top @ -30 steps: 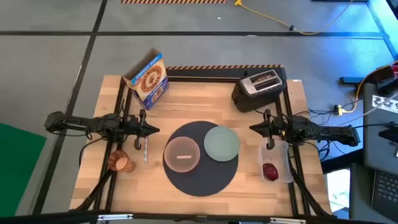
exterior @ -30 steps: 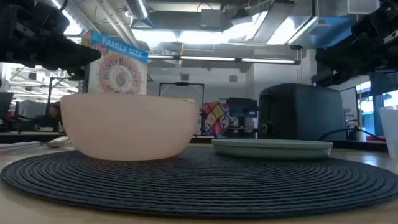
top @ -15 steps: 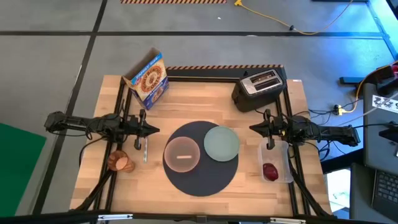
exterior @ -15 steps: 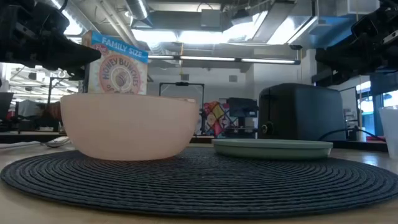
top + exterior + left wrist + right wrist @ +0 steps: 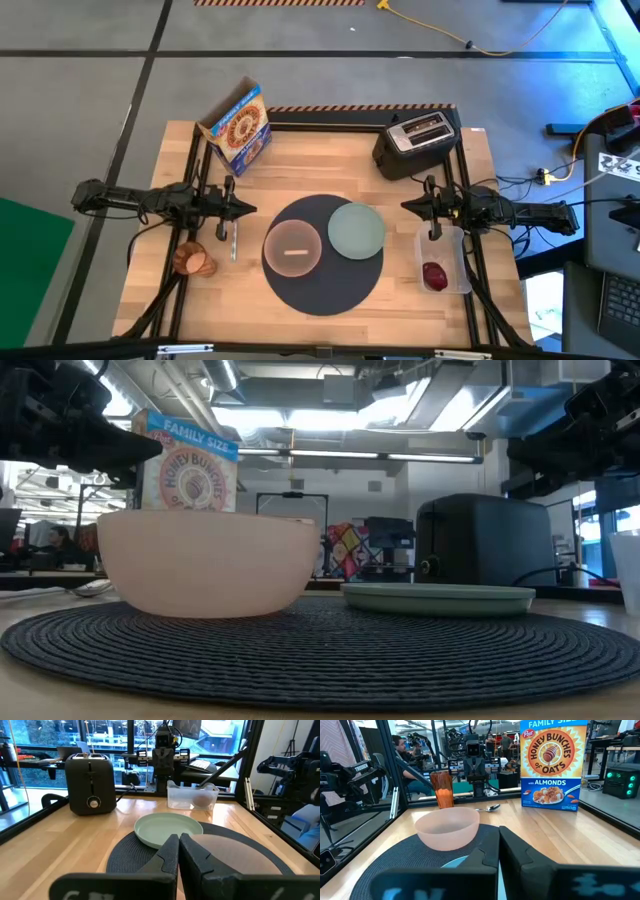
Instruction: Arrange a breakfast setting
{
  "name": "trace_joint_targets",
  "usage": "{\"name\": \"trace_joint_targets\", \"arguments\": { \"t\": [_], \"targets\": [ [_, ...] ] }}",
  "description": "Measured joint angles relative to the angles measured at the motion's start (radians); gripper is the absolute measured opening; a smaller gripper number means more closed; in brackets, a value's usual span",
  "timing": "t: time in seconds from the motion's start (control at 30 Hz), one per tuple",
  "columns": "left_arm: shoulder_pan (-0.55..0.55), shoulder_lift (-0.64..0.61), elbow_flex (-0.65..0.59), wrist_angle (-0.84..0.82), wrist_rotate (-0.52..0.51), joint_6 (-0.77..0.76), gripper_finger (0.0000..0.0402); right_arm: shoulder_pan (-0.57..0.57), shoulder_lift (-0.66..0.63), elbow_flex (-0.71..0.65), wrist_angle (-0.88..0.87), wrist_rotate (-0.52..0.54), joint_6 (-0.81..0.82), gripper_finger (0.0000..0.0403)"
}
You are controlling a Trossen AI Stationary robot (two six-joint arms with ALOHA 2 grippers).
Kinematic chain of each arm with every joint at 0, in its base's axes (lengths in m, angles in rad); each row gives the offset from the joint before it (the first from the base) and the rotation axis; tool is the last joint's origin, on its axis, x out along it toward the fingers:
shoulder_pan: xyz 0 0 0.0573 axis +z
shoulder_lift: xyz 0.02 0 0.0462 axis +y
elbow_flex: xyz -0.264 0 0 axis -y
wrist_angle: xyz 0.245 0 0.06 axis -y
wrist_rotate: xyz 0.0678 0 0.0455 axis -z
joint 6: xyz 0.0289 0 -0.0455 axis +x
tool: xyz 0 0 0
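While both hover | left gripper (image 5: 248,209) closed, empty | right gripper (image 5: 407,206) closed, empty

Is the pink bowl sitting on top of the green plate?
No, the pink bowl sits beside the green plate, both directly on the round dark mat.

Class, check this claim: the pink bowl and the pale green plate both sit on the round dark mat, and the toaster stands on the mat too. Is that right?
Not quite. The pink bowl and pale green plate do sit on the round dark mat, but the toaster stands off it, on the bare wood at the table's far edge, as the high view shows.
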Motion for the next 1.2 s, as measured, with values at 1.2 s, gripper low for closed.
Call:
{"name": "trace_joint_targets", "arguments": {
  "t": [1.2],
  "targets": [
    [0.000, 0.000, 0.000, 0.116, 0.007, -0.111, 0.0000, 0.000, 0.001, -0.001, 0.198, 0.124, 0.076, 0.0000]
  ]
}}
